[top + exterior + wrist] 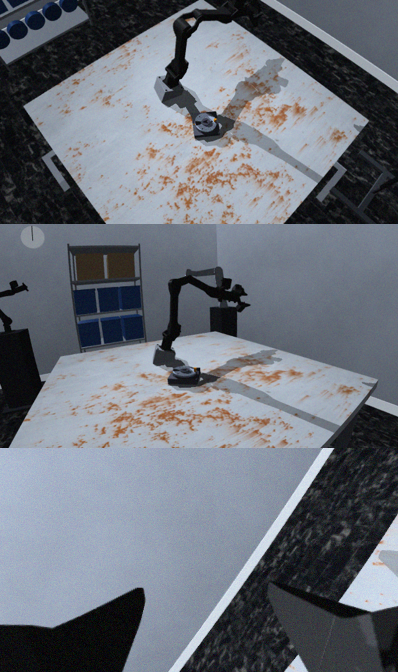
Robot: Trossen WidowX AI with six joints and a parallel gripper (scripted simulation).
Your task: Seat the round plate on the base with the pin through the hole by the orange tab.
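The round grey plate (205, 122) (185, 373) lies on the dark square base (208, 133) (183, 379) near the middle of the rusty table, in front of the arm's mount. Its orange tab (215, 119) (196, 369) points to the right corner of the base. I cannot make out the small pin. My gripper (242, 298) (206, 591) is open and empty. It is raised high, far above and behind the plate, short of the table's back right edge. In the wrist view it faces the wall and the floor, and neither plate nor base shows there.
The arm's grey mount (165, 90) (161, 356) stands just behind the base. A shelf with blue bins (106, 302) and a black pedestal (222, 320) stand behind the table. Another black pedestal (15, 364) stands at the left. A rack of blue cylinders (31, 22) lies off the table.
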